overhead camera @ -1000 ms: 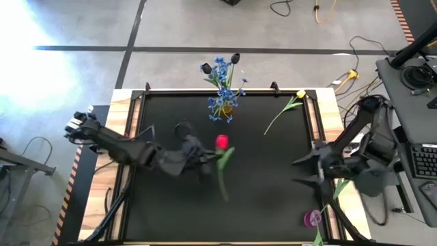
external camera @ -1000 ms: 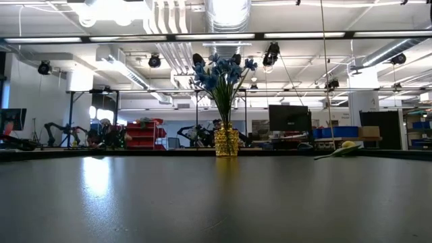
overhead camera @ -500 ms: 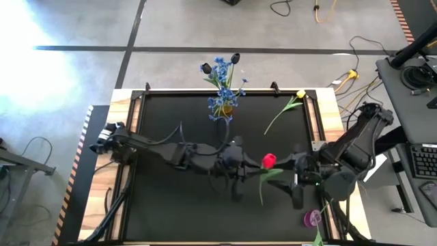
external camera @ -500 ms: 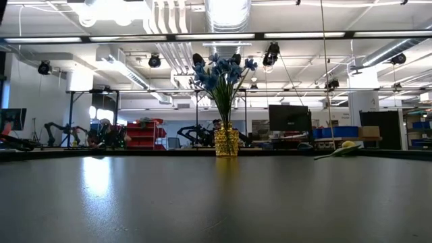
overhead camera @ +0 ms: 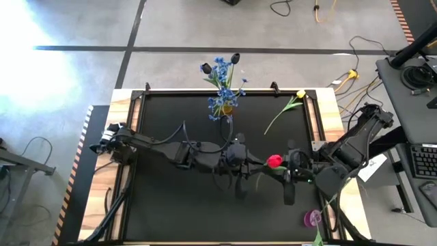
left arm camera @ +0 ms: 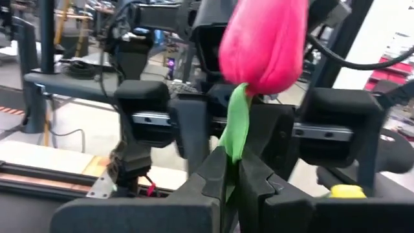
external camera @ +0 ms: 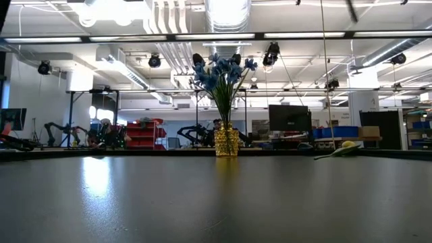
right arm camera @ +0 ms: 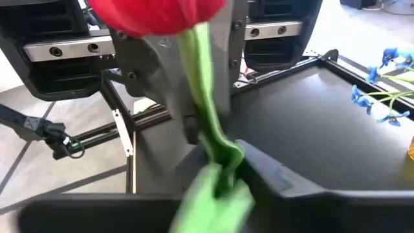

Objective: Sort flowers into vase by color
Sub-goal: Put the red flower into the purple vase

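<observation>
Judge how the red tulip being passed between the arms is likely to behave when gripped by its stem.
The red tulip probably bends easily: its thin green stem curves between the left hand and the right hand. It looks light, carried by the stem alone. The big head sits well above the grip, so it may droop or sway.

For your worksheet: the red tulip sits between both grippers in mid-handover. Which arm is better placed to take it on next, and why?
Probably the right. The left gripper is shut on the red tulip stem, and the right gripper already meets it at that stem. The vase stands at the far edge, nearer the left gripper.
</observation>
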Available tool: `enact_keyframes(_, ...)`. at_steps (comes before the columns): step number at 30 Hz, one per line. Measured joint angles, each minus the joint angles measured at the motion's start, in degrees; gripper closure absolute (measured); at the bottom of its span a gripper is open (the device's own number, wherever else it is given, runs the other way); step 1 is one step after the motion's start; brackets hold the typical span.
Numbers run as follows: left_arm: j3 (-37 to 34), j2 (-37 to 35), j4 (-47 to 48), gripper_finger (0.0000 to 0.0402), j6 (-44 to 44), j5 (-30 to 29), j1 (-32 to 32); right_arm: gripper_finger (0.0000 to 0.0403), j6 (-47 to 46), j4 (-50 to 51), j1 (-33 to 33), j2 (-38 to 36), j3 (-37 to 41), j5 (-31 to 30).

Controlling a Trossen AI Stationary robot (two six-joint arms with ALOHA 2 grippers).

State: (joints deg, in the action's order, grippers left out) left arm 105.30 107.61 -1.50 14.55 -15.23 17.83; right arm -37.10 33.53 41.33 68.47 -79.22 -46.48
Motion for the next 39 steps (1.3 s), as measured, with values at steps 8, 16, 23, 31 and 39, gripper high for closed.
enact_keyframes(8, 0.0, -3.1, 8.9, 0.0348, 1.6, -1.5, -0.2, 0.0391, 1.7, 0.9, -0.8, -1.4, 0.0, 2.2)
enact_keyframes(16, -0.3, -9.2, 35.4, 0.0248, 7.7, -5.0, 0.7, 0.0392, 3.9, 11.6, 6.6, -11.0, 0.6, 11.0)
enact_keyframes(23, -1.3, -10.1, 42.7, 0.0215, 14.4, -10.0, 1.6, 0.0393, 3.5, 12.6, 21.9, -22.1, 9.6, 12.3)
enact_keyframes(31, -1.3, -9.3, 43.6, 0.0219, 22.4, -12.8, 1.5, 0.0393, 1.1, 8.6, 29.3, -30.4, 23.4, 12.1)
enact_keyframes(39, -1.3, -9.3, 48.3, 0.0219, 32.4, -12.9, 1.5, 0.0393, 2.1, 7.7, 31.6, -34.6, 30.3, 12.6)
